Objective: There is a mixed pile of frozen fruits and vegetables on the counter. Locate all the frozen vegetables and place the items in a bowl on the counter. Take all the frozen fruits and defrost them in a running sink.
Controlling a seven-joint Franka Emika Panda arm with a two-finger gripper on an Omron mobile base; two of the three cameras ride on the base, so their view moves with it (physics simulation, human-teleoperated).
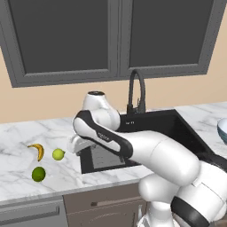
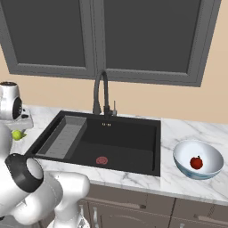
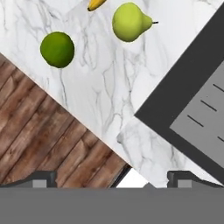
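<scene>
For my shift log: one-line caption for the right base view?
Red round piece sits in the bowl right of the black sink; faucet behind.

Counter (image 1: 17, 137): white marble, grey veins, brown-grey cabinet fronts below.

Left of sink, three loose pieces lying on the marble, apart from one another:
- banana (image 1: 37, 150), yellow, curved, dark tips, lying flat, farthest left.
- yellow-green stemmed ball (image 1: 58, 154), just right of the banana (pear-like in the hand view (image 3: 129, 22), on its side with its stem pointing toward the sink edge).
- dark green ball (image 1: 38, 174), nearest the counter's front edge.

Sink (image 2: 120, 142): black rectangular basin, grey ribbed tray at its left end, reddish round drain, tall black arched faucet behind. No water seen running.

Bowl (image 2: 209, 156): pale blue-white, upright on the counter right of the sink. Red round piece (image 2: 196, 162) rests inside it.
</scene>
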